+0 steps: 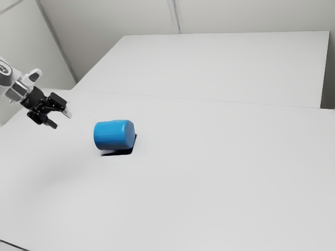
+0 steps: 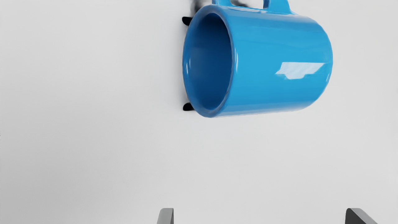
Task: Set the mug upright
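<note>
Toward the exterior view's left of the mug, and apart from it, we see our gripper, its jaws spread wide. The mug lies on its side on the table, ahead of the jaws rather than between them, its base toward the exterior view's right.

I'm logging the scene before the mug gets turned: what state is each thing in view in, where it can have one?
Mug: lying on its side on the table, not upright, not held; nothing seen inside.
Mug handle: on the side of the mug away from the fingertips.
Gripper: open, clear of the mug, fingers apart with nothing between them.
</note>
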`<action>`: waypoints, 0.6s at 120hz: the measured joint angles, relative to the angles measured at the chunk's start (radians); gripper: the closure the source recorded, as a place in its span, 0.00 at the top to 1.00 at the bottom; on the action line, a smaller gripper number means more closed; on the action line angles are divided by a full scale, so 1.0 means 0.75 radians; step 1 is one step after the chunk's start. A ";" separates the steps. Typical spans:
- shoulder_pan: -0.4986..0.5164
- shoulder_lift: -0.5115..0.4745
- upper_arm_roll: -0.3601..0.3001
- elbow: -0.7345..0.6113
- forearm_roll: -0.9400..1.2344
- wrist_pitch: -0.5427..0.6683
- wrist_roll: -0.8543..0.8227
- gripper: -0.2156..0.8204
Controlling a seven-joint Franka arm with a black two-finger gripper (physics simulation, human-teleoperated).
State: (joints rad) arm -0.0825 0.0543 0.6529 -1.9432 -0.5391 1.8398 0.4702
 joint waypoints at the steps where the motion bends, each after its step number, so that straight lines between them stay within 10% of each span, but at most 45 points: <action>1: 0.005 0.006 0.000 0.000 -0.012 0.002 0.007 0.79; 72: 0.131 0.377 -0.012 0.071 -0.606 -0.047 0.527 0.79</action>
State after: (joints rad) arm 0.0155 0.3368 0.6435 -1.8901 -0.9939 1.8044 0.8655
